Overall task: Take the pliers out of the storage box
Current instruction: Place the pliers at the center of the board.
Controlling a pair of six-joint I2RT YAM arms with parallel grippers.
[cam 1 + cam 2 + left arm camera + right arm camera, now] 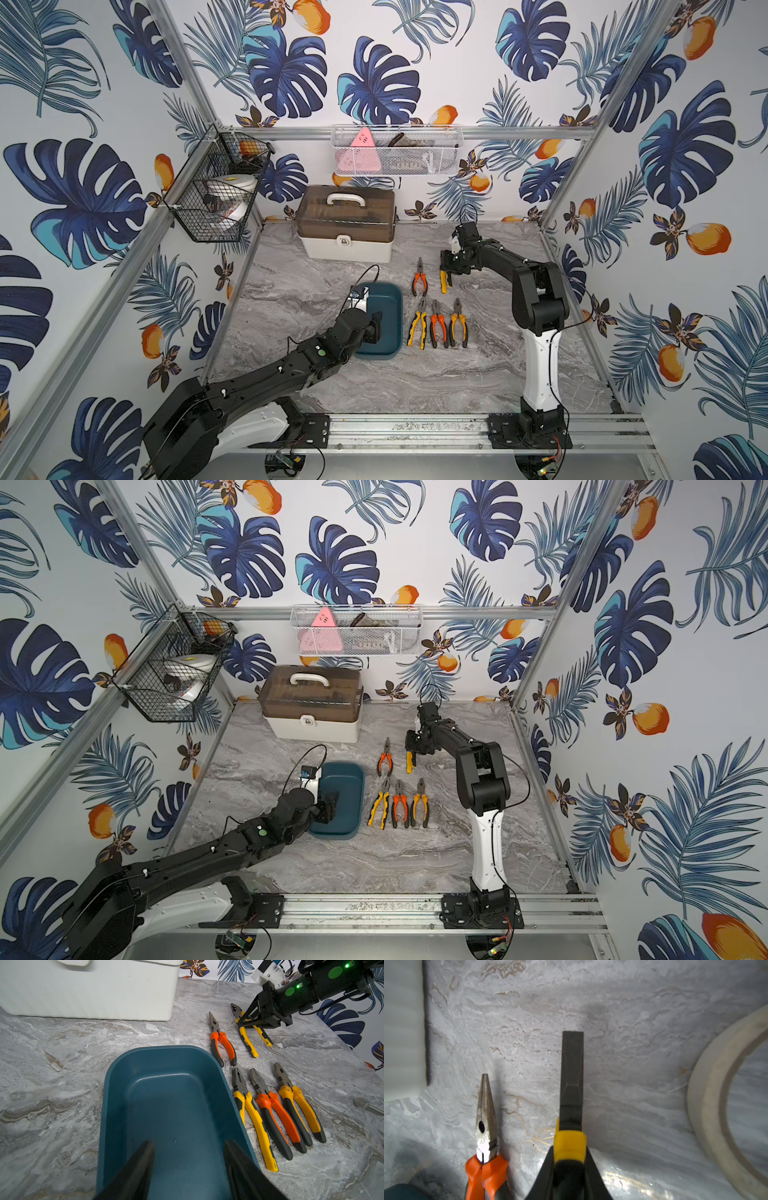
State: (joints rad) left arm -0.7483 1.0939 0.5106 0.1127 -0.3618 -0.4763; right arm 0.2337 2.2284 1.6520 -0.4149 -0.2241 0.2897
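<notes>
Quick look at the bench: the shallow dark teal plastic storage box [390, 305] sits on the grey marble-look tabletop [478, 374], and all 5 pliers are outside it, off to the robot's right of it. 3 of them lie in a neat row just beside the box with their grey jaws pointing at the back wall. The yellow-and-black pliers [420, 318] are nearest the box, the orange-and-black pliers [436, 318] are in the middle, and the amber-and-black pliers [458, 316] are on the outside.

Behind that row the orange-handled long-nose pliers [419, 273] lie flat on the tabletop. The 5th, a second pair of yellow-handled pliers [248, 1043], is in the right gripper [241, 1021], which is clamped tight on it near the joint with the handles splayed. Can't tell if that pair touches the tabletop or sits just off it.

The left gripper [188, 1144] hangs over the near half of the box, fingers apart, holding nothing. The white toolbox with the brown see-through lid [347, 232] stands at the back, apart from the box.
</notes>
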